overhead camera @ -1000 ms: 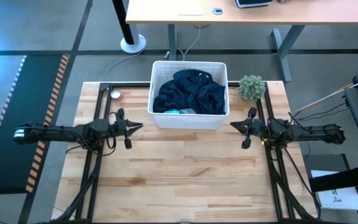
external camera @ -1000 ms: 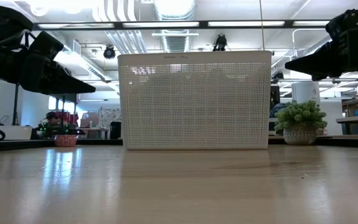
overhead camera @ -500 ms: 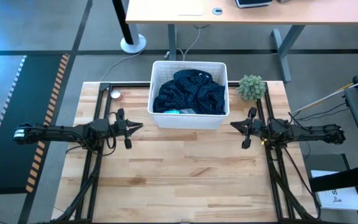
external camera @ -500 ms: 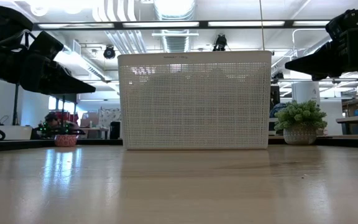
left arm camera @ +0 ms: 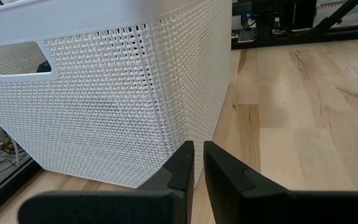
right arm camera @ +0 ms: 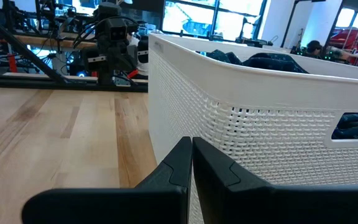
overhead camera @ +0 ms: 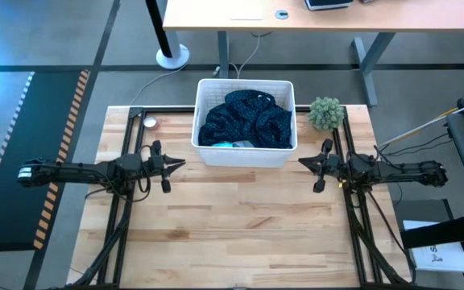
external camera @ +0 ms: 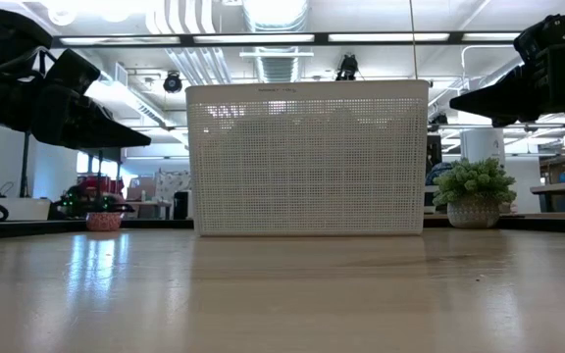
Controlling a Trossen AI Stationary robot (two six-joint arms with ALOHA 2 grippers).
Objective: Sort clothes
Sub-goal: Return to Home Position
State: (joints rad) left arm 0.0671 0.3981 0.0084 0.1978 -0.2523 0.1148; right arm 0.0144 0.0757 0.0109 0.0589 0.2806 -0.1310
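Observation:
A white ribbed basket (overhead camera: 245,122) stands at the table's far middle. In it lies a navy garment with small dots (overhead camera: 246,118) on top, and a bit of teal cloth (overhead camera: 222,144) shows at its near edge. The other clothes are hidden. My left gripper (overhead camera: 182,164) hovers above the table left of the basket's near left corner, fingers shut and empty (left arm camera: 198,155). My right gripper (overhead camera: 301,162) hovers right of the basket's near right corner, fingers shut and empty (right arm camera: 191,149). Both point toward the basket.
A small fuzzy green plant in a pot (overhead camera: 325,113) stands right of the basket at the far edge. A small round object (overhead camera: 149,122) lies at the far left. Bare wooden tabletop (overhead camera: 240,225) stretches from the basket to the near edge.

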